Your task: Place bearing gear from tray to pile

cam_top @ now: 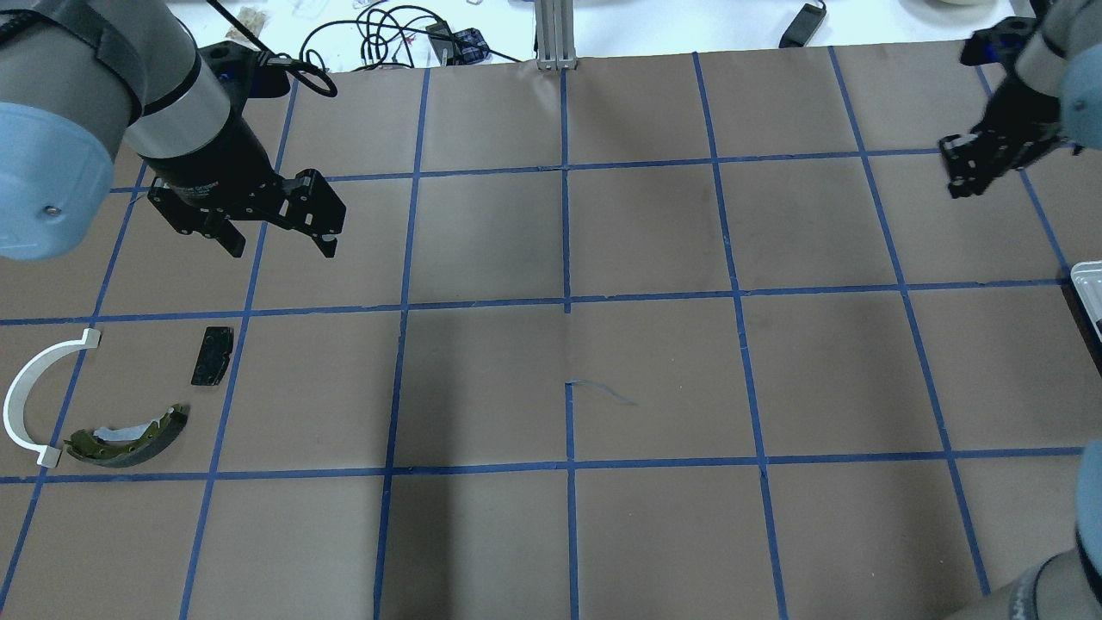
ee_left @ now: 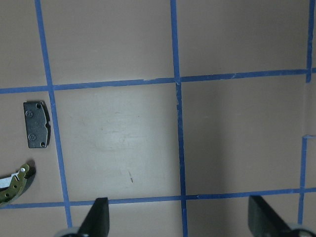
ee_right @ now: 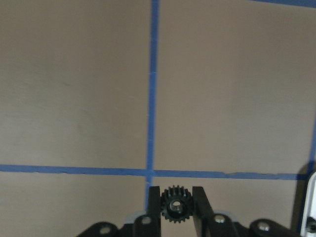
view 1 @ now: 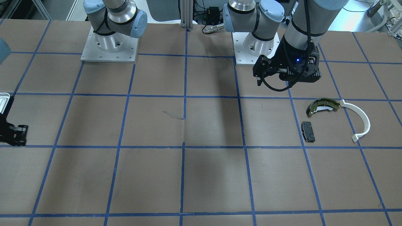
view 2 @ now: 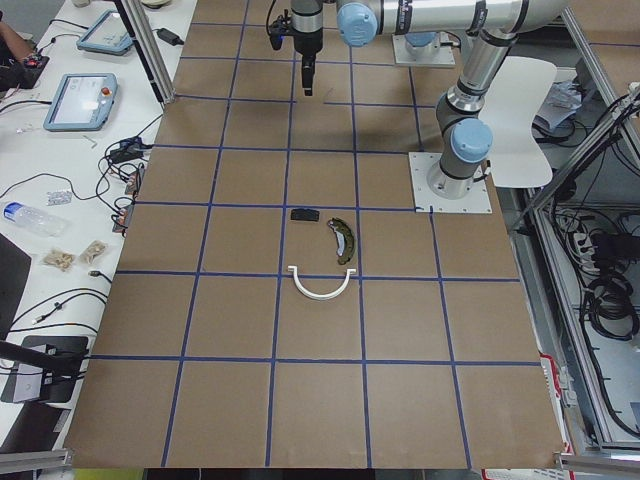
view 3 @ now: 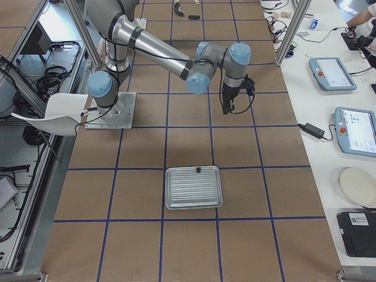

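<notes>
My right gripper (ee_right: 174, 196) is shut on a small black toothed bearing gear (ee_right: 174, 204) and holds it above the brown table, over a blue tape crossing. In the overhead view it (cam_top: 968, 176) is at the far right. The silvery tray (view 3: 194, 188) lies apart from it, nearer the table's right end; only its corner shows in the overhead view (cam_top: 1086, 284). The pile lies at the left: an olive-gold brake shoe (cam_top: 129, 437), a white arc (cam_top: 30, 396) and a black pad (cam_top: 212, 356). My left gripper (cam_top: 280, 245) is open and empty, hovering beyond the pile.
A small dark part (view 3: 198, 170) sits at the tray's far rim. The two arm bases (view 1: 109, 47) stand on plates at the robot's edge. Blue tape lines grid the brown table. Cables and tablets (view 3: 358, 130) lie on the side bench.
</notes>
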### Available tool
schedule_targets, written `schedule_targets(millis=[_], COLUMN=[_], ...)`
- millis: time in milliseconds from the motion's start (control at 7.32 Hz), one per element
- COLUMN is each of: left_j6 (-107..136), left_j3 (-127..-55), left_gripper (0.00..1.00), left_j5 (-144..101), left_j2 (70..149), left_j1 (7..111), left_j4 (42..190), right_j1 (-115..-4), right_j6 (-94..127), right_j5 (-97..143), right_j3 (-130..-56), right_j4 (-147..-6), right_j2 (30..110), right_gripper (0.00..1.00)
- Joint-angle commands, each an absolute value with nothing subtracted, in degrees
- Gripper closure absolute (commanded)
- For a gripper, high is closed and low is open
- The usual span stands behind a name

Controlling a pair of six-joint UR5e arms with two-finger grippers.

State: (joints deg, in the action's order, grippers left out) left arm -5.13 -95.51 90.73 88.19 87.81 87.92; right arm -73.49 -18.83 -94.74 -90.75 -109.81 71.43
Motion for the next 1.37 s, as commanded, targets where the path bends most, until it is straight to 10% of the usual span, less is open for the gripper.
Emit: schedule_targets(millis=[0, 820, 956, 1093, 1230], left_j6=[-5.1, -5.1, -5.1, -5.1, -5.01], left_j3=[-95.54, -95.63, -95.63, -95.62, -95.8], left_gripper=[0.0, 0.0, 0.0, 0.0, 0.0], left_j5=[90.7, 90.53, 90.27, 90.0, 89.91], left_j2=[88.16, 89.03, 89.21, 89.3, 89.82], left_j1=[87.8, 87.63, 87.19, 87.1, 87.01], left_j4=[87.89, 87.02, 86.75, 86.75, 86.75], right_j1=[-91.07, -119.71, -119.62, -118.4, -114.65], right_j6=[5.69, 28.57, 27.52, 25.51, 23.75], right_j5=[-93.88, -87.28, -87.28, -87.71, -87.37], right_j3=[-91.75, -92.46, -92.63, -92.38, -91.94], right_j4=[-109.6, -124.35, -125.67, -125.6, -124.73], right_j2=[70.67, 58.01, 58.27, 58.79, 61.32], right_gripper=[0.92, 0.77, 0.23, 0.0, 0.0])
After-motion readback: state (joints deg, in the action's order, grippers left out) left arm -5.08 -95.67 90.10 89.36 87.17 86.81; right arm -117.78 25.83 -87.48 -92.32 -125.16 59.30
